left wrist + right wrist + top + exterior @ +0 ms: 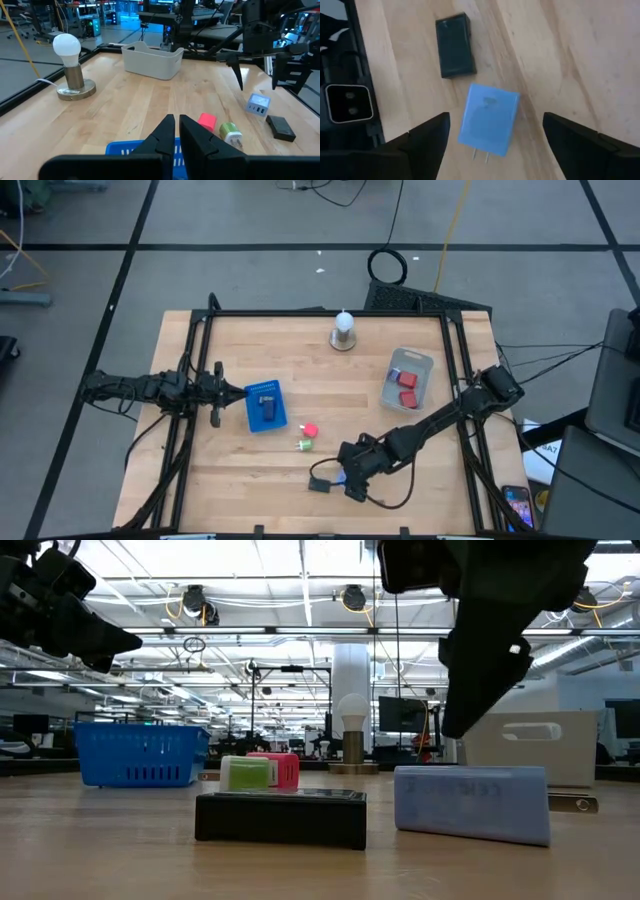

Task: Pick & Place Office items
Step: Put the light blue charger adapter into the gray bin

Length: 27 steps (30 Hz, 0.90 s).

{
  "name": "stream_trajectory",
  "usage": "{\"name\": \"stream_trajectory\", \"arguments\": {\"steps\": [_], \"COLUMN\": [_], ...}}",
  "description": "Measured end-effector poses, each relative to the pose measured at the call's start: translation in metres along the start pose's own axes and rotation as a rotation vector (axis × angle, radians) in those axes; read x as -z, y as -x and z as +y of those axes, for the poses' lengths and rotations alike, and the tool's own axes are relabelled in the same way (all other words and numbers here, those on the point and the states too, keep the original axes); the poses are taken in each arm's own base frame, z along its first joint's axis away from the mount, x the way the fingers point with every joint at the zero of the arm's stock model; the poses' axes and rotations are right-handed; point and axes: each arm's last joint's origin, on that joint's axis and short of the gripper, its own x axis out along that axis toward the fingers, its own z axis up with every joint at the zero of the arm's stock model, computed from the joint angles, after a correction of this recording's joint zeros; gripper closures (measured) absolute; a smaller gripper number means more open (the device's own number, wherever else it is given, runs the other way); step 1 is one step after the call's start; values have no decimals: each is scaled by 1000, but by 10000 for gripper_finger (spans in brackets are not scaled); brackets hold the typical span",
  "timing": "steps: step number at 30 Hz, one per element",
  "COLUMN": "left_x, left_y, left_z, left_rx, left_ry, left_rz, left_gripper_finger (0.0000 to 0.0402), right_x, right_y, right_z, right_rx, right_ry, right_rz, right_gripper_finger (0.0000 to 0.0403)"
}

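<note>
My right gripper (495, 119) is open and hovers over a light blue plug-in charger (489, 122) that lies flat on the table near its near edge, one finger on each side and apart from it. A black block (454, 45) lies just beside the charger. A pink piece (310, 430) and a green piece (304, 445) rest on the wood at the table's middle. A dark blue piece (268, 408) lies in the blue tray (252, 395). Two red pieces (407, 380) sit in the grey bin (420, 360). My left gripper (177, 122) is shut and waits at the tray's left side.
A white bulb on a round base (343, 330) stands near the far edge. The grey bin stands at the right, the blue tray at the left. Black frame rails (190, 380) run along both sides of the table. Bare wood lies between the tray and the bin.
</note>
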Motion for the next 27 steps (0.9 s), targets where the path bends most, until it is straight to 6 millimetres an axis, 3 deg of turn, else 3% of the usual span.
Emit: {"name": "stream_trajectory", "arguments": {"steps": [6,11,17,27], "left_x": [0,0,0,0], "left_y": [0,0,0,0], "left_z": [0,0,0,0], "left_rx": [0,0,1,4], "left_ry": [11,36,66,75], "left_rz": [0,0,0,1], "left_gripper_finger": [376,376,376,376], "right_x": [-6,-11,-14,-27], "right_y": [17,1,-25,-27], "right_z": [32,50,43,34], "right_rx": [49,115,264,249], "right_ry": [54,73,96,77], "right_rz": [-54,51,181,183], "right_gripper_finger": [123,163,180,133]}}
